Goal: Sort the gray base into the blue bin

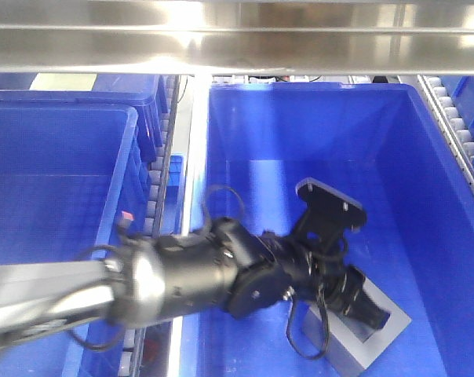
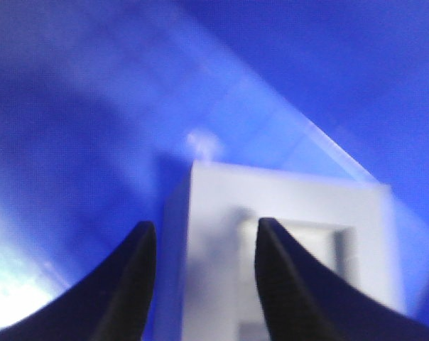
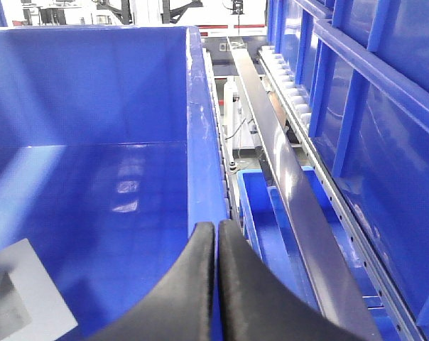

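Observation:
The gray base lies on the floor of the blue bin, near its front right corner, recess facing up. My left arm reaches in from the left. The left gripper is open and straddles one wall of the base. Up close, the left gripper has one finger outside the gray base and the other in its recess, with small gaps on both sides. My right gripper is shut on nothing, above the right rim of the blue bin. A corner of the gray base shows at the lower left.
A second blue crate stands to the left, past a roller rail. A steel beam crosses overhead. Another roller rail runs along the bin's right side. A long metal bar and blue racking flank the bin.

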